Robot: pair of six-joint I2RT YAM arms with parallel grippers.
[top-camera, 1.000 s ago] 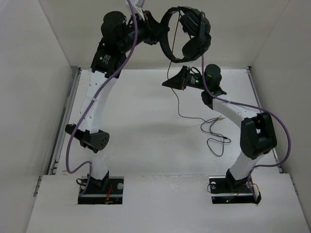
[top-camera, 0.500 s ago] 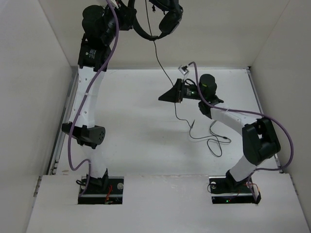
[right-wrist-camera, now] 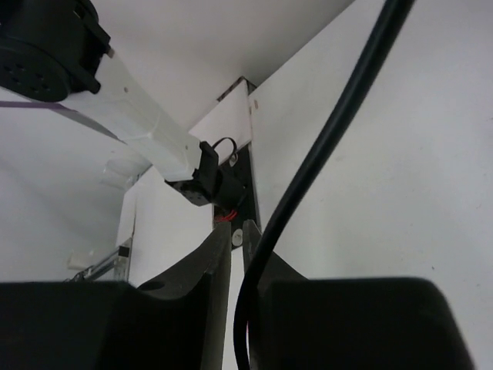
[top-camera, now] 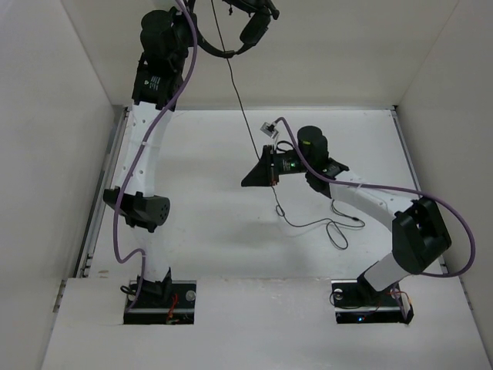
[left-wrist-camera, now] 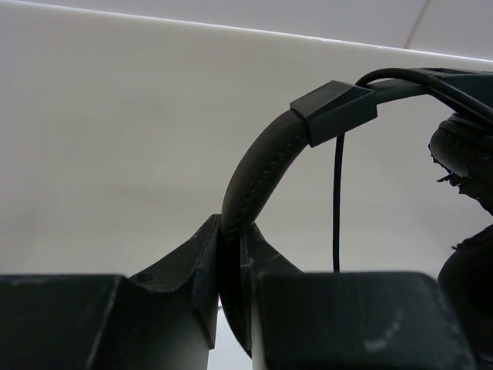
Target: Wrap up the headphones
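My left gripper (top-camera: 199, 32) is raised high at the back and is shut on the curved headband (left-wrist-camera: 258, 173) of the black headphones (top-camera: 245, 27). An earcup (left-wrist-camera: 462, 150) hangs at the right of the left wrist view. The thin black cable (top-camera: 240, 104) hangs down from the headphones to my right gripper (top-camera: 249, 179), which is above the middle of the table. The right jaws (right-wrist-camera: 237, 235) are closed to a narrow gap around the cable (right-wrist-camera: 323, 146). Beyond it the slack cable (top-camera: 333, 228) lies in loose loops on the table.
White walls enclose the white table (top-camera: 200, 231) on three sides. The left arm's elbow (top-camera: 142, 210) juts out at the left. Purple arm cables (top-camera: 454, 231) loop beside both arms. The left arm's base (right-wrist-camera: 216, 181) shows in the right wrist view.
The left gripper carried the headphones back and to the left. The right gripper moved nearer and leftward along the cable. The slack on the table has drawn in.
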